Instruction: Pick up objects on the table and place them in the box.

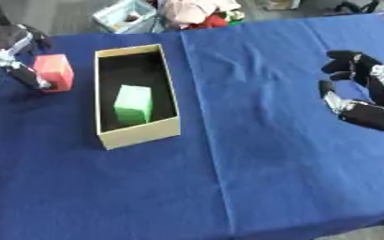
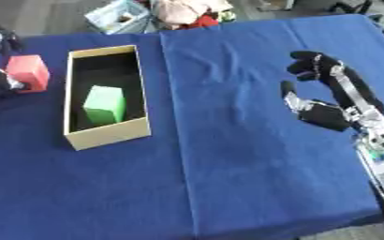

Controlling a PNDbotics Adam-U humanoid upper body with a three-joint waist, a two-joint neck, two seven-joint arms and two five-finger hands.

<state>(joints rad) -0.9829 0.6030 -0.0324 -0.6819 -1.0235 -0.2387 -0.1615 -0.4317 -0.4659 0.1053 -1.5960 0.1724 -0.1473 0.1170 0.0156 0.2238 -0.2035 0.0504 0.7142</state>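
Note:
An open cardboard box [image 1: 139, 133] stands on the blue tablecloth [image 1: 277, 168], left of centre. A green block [image 1: 134, 104] lies inside it, toward the near end. To the left of the box a red block [image 1: 54, 71] sits near the table's left edge. My left hand [image 1: 13, 52] comes in from the upper left, its thumb at the red block's near side and its other fingers still open beyond the block. At the right edge my right hand [image 2: 330, 96] hovers above the cloth, fingers relaxed and holding nothing.
Beyond the table's far edge there is a light blue basket [image 1: 126, 16] and a heap of pink and red things [image 1: 199, 13]. A fold line runs down the cloth right of the box.

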